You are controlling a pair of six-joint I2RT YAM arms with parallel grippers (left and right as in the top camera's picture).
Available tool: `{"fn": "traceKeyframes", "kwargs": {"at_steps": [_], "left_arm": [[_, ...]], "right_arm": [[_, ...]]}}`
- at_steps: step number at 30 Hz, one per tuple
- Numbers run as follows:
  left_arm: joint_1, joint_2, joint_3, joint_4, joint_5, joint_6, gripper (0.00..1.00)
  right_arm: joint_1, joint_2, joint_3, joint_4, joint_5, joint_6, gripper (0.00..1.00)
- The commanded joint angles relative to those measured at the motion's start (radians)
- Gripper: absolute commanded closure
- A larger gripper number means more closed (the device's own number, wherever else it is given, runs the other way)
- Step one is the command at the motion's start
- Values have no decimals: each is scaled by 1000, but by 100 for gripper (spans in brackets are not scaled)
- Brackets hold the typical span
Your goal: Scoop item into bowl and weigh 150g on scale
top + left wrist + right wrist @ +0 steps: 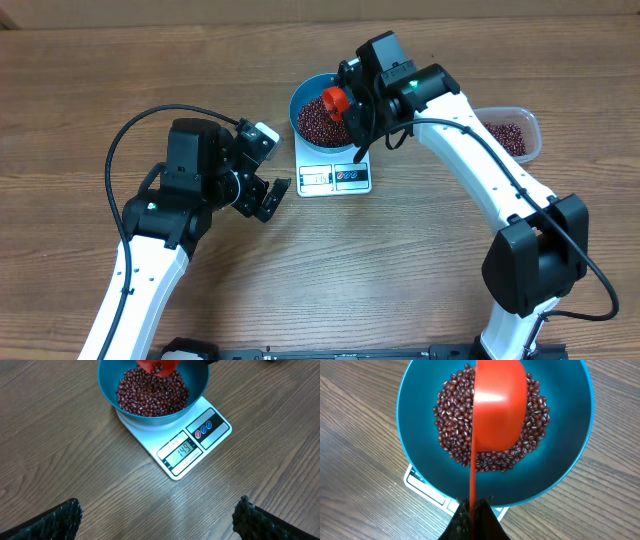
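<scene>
The teal bowl [300, 105] stands on the white scale [334, 178] and holds a heap of dark red beans [318, 122]. From the left wrist, the bowl [112, 397] and beans [152, 395] show at the top, and the scale [180, 452] has its display lit. My right gripper [472, 506] is shut on the thin handle of the orange scoop [500, 405], which hangs tilted over the beans [452, 417] in the bowl [555, 470]. Overhead, the right gripper [353, 105] sits at the bowl's right rim with the scoop [334, 99]. My left gripper [268, 175] hangs open and empty left of the scale.
A clear plastic tub [530, 135] with more beans stands to the right of the right arm. Black cables run along both arms. The rest in view is bare wooden table [75, 460].
</scene>
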Motion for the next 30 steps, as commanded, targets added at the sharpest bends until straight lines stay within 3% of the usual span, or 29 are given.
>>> {"fn": "traceKeyframes", "kwargs": {"at_steps": [1,30], "left_arm": [[4,7,15,2,-7,-10,1],[4,7,15,2,-7,-10,0]], "right_arm": [[-13,-43,28,5,-42,11,96],[-28,-43,28,-25,-53,34,96]]}}
